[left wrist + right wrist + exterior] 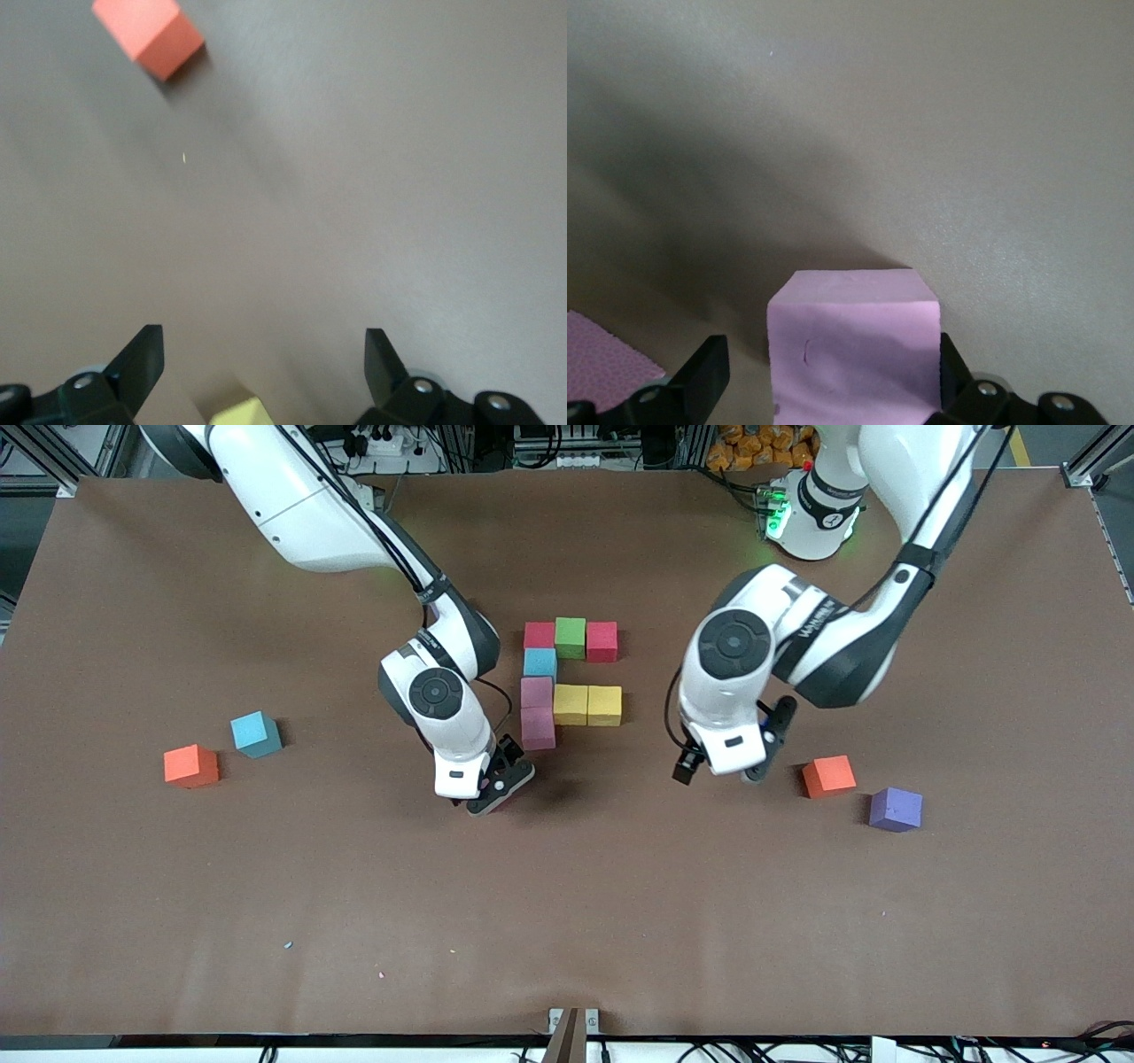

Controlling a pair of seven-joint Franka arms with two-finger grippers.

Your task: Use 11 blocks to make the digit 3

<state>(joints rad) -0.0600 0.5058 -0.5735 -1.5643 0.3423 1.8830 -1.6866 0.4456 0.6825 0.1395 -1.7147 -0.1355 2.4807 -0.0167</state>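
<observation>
While right claw point(828, 376) straddles pink block point(850, 345) | left claw point(264, 367) open above bare table point(567, 921)

The right arm reaches in from its base, elbow bent, wrist turned down. The right gripper point(498, 788) sits low at the table point(567, 921), just on the front-camera side of the pink block point(538, 728) that ends the block column. Its fingers point(709, 372) stand wide, and another pink block point(852, 345) sits between them, one finger close against its side and the other with a gap.

The left arm folds back on itself, forearm pointing down. The left gripper point(719, 773) hangs over the table just beside the orange block point(828, 776), on the side toward the block column, fingers point(142, 359) spread wide with nothing between them.
</observation>
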